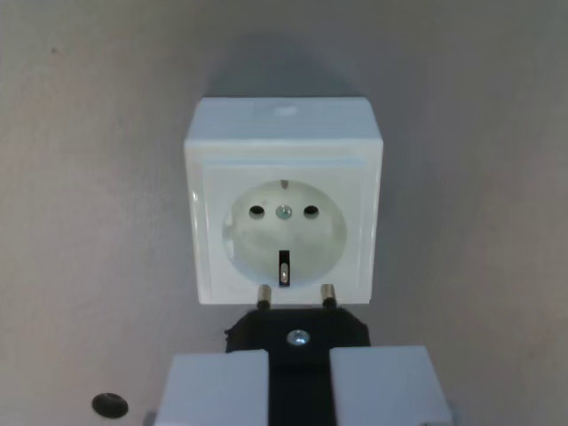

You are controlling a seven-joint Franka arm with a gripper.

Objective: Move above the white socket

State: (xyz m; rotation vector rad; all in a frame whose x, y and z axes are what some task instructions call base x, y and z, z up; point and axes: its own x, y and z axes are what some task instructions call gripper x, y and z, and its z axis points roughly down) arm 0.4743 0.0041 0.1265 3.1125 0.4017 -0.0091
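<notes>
The white socket [284, 213] sits mid-frame on the grey worktop [89, 222], at twelve o'clock from the pincer [300, 383]. The pincer is closed on a black plug [297, 333], whose two pins reach the socket's lower edge.

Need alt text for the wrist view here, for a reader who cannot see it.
A white socket sits on a grey surface, filling the centre of the wrist view. Below it, the tool holds a black plug whose two metal pins point at the socket's lower edge. A small dark hole shows at bottom left.
</notes>
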